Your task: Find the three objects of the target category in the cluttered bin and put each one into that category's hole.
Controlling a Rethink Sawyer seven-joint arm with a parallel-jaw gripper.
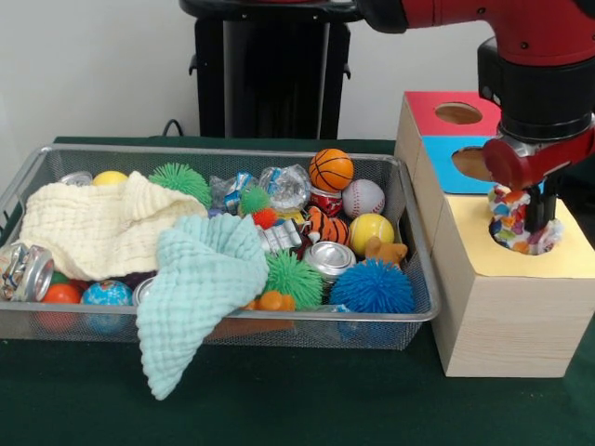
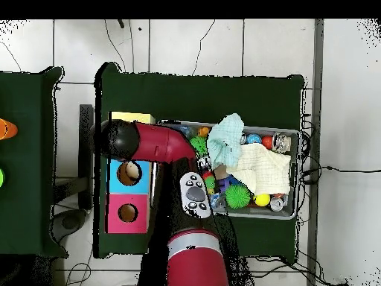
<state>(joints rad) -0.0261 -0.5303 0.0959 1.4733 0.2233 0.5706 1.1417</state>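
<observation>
My gripper hangs over the round hole in the yellow-topped wooden box, at the right of the front view. It is shut on a knotted multicoloured fabric bundle, which sits partly down in the hole. In the overhead view the arm's black end covers the gripper and the hole. The silver wire-mesh bin stands left of the boxes and also shows in the overhead view. A white, red and blue patterned lump lies in the bin by the green cloth; I cannot tell what it is.
A cream cloth and a mint cloth cover much of the bin. Spiky balls, a basketball, a baseball, cans and foil wads lie around them. The blue-topped and red-topped holes lie behind the yellow one.
</observation>
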